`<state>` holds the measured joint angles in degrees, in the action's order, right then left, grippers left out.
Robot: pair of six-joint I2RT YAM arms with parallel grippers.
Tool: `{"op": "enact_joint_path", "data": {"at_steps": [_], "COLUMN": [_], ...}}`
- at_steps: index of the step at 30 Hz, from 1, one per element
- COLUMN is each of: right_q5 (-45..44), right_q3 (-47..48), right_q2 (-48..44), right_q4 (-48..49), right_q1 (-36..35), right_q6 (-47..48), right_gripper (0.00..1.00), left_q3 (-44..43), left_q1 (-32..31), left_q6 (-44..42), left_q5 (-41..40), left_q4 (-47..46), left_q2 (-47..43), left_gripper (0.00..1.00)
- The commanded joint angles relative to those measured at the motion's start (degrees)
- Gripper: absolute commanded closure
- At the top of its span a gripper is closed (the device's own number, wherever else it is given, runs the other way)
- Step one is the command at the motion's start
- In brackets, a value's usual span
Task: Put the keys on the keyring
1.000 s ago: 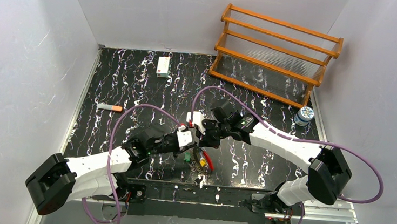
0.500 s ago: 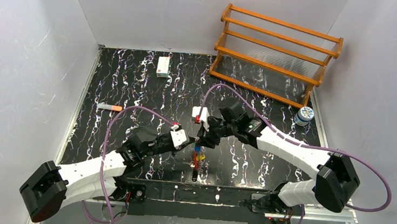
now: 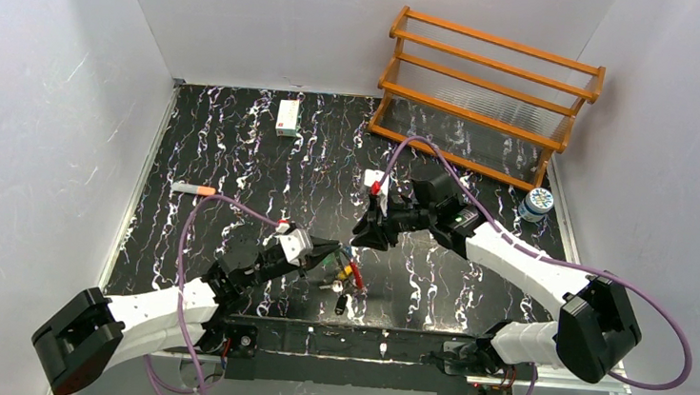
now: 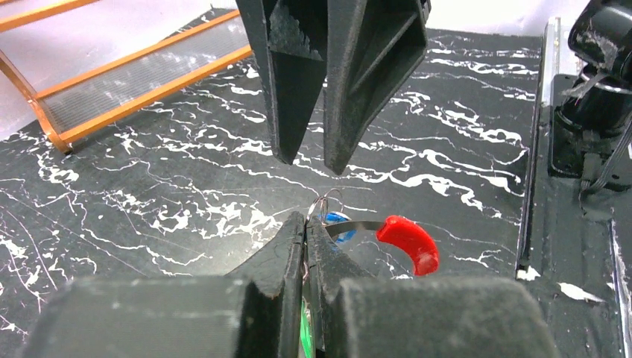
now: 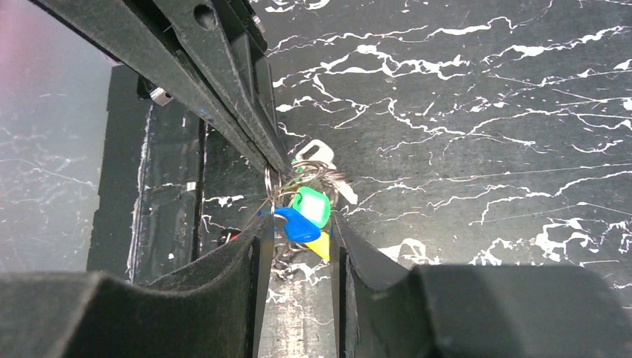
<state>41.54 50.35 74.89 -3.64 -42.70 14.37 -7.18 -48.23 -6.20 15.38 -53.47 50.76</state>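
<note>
My left gripper (image 3: pixel 330 251) is shut on the thin wire of the keyring (image 3: pixel 344 273) and holds it well above the table. In the left wrist view my left gripper (image 4: pixel 305 220) pinches the wire, with the red segment (image 4: pixel 408 242) sticking out to the right. The green key tag (image 5: pixel 311 205) and blue key tag (image 5: pixel 296 224) hang in the cluster by the left fingertips, next to a yellow tag (image 5: pixel 319 246). I cannot tell whether they are threaded on the loop. My right gripper (image 3: pixel 359 237) is open and empty, just behind the cluster; its fingers (image 4: pixel 291 82) hang above the ring.
A wooden rack (image 3: pixel 489 95) stands at the back right, with a blue-lidded jar (image 3: pixel 537 204) beside it. A small white box (image 3: pixel 287 117) lies at the back and an orange-tipped marker (image 3: pixel 195 189) at the left. The metal front rail (image 3: pixel 381 344) runs near the arm bases.
My right gripper has let go of the keyring and drawn back and up. My left gripper has moved up a little, carrying the keyring higher.
</note>
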Motion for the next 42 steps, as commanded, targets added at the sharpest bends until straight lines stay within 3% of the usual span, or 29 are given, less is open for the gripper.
{"op": "enact_joint_path", "data": {"at_steps": [1, 15, 26, 42], "right_q5": [6.0, 9.3, 8.4, 7.8], "right_q3": [-0.6, 0.7, 0.9, 3.1], "right_q2": [-1.5, 1.2, 3.0, 7.8], "right_q4": [4.8, 5.4, 4.1, -1.0], "right_q1": [0.8, 0.8, 0.8, 0.8], "right_q6": [-2.1, -3.8, -3.6, -1.8], "right_gripper": [0.58, 0.57, 0.99, 0.97], "left_q3": [1.1, 1.4, 1.4, 1.5], "left_q1": [-0.2, -0.2, -0.2, -0.2], "left_q6": [2.4, 2.5, 2.5, 2.5], "left_q5": [-1.7, -1.5, -1.3, -1.1], "left_q4": [-8.7, -9.8, -9.9, -9.9], "left_q2": [-1.4, -0.9, -0.9, -1.3], "left_gripper": [1.0, 1.0, 1.0, 1.0]}}
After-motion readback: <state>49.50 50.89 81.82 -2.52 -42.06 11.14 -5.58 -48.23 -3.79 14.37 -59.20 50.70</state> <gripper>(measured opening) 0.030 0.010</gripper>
